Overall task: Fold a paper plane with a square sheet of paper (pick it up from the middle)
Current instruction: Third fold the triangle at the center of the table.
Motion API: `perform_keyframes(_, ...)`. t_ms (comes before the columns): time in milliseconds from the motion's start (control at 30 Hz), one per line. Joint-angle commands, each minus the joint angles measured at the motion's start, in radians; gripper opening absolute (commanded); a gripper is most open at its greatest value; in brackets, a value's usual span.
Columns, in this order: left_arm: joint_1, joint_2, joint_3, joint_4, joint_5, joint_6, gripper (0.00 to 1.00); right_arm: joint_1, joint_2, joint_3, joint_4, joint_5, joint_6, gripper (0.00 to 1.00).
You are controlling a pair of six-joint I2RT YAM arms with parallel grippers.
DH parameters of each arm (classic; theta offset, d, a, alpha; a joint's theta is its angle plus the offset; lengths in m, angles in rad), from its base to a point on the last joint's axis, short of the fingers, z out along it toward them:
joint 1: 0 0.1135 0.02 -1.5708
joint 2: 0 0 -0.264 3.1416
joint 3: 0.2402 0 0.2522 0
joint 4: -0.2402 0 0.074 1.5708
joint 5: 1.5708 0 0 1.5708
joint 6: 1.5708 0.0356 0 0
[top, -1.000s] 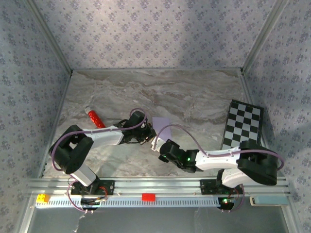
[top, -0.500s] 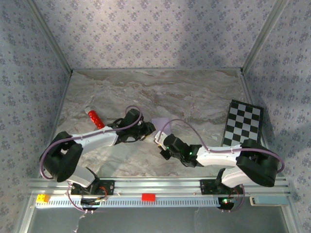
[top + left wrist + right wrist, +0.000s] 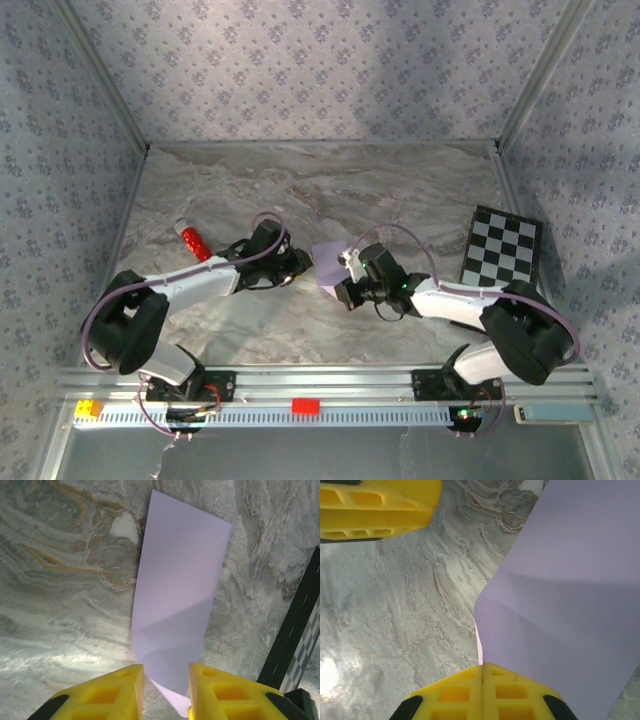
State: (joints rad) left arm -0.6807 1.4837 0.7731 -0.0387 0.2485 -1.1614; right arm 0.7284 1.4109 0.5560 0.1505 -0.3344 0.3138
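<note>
Paper [image 3: 565, 585] — cut off top and right.

A tabletop of grey-and-beige marbled stone pattern [image 3: 420, 190] is enclosed on three sides by walls papered in pale blue-grey with small floral sprigs [image 3: 320, 70]. Silver aluminium posts [image 3: 103, 75] are set in the back corners, and a ribbed aluminium rail [image 3: 330, 378] is fixed along the near edge.

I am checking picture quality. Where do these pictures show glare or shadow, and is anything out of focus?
Left wrist view: glare on the table at lower left, a shadow over the near end of the paper. Right wrist view: glare at the lower left corner, a shadow across the paper, the right gripper slightly soft. Top view: back wall brighter in the middle.
</note>
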Motion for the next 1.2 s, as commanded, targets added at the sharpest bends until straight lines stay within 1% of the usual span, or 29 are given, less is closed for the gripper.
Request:
perform_keyframes(0,0.021,0.043,0.074,-0.020,0.045,0.048,0.28,-0.042,0.030,0.030,-0.037,-0.207,0.103,0.00)
perform_keyframes(133,0.041,0.122,0.160,-0.044,0.085,0.105,0.24,-0.062,0.051,0.037,-0.028,-0.270,0.119,0.00)
perform_keyframes(267,0.051,0.211,0.242,-0.053,0.121,0.139,0.22,-0.063,0.062,0.040,-0.021,-0.298,0.124,0.00)
perform_keyframes(533,0.050,0.405,0.404,-0.068,0.214,0.197,0.18,-0.065,0.064,0.027,0.001,-0.311,0.142,0.00)
perform_keyframes(767,0.042,0.481,0.455,-0.087,0.251,0.229,0.16,-0.067,0.066,0.025,0.005,-0.314,0.143,0.00)
perform_keyframes(867,0.029,0.502,0.459,-0.116,0.244,0.246,0.15,-0.068,0.065,0.027,0.004,-0.315,0.143,0.00)
perform_keyframes(967,0.016,0.528,0.478,-0.186,0.214,0.271,0.13,-0.070,0.065,0.030,0.004,-0.313,0.145,0.00)
perform_keyframes(1167,-0.003,0.553,0.480,-0.251,0.165,0.314,0.11,-0.079,0.068,0.034,-0.007,-0.284,0.149,0.00)
